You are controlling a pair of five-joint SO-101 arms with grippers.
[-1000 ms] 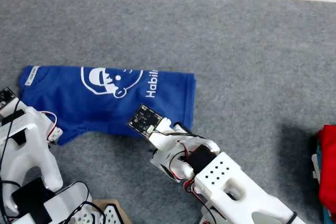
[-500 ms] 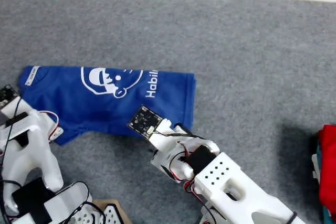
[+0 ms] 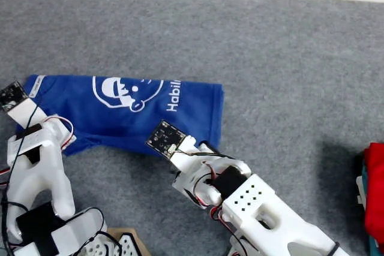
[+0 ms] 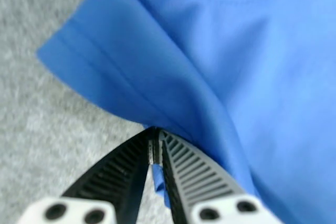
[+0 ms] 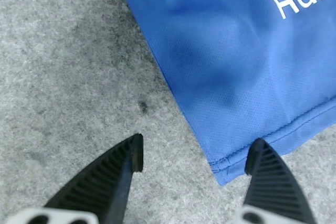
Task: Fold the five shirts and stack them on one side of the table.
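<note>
Left wrist view shows my left fingers (image 4: 156, 134) clenched on the blue shirt (image 4: 252, 66): they pinch the fabric at the hem of the sleeve (image 4: 100, 72), and the cloth rises a little into the grip. The shirt lies on the grey worktop (image 3: 288, 58), towards the left side in the high view, with its print facing up and its hem end towards the middle.

My right fingers (image 5: 197, 145) are spread open and grasp nothing. They hang just over the hem corner (image 5: 231, 163) of the shirt. One finger is above the bare worktop and the other is at the edge of the hem, so the corner sits between them but near one side. A red shirt (image 3: 375, 190) is at the far right edge of the worktop, well apart from the blue one.

I judge that the step in hand is to fold the sleeve in onto the shirt with the left fingers alone, while the right ones wait. To do this well, I should keep the left fingers closed on the hem of the sleeve. Then the left arm should carry the sleeve over evenly, so that the edge stays straight and the fold line does not go crooked. A weak grip on the sleeve could slip during the lift.
</note>
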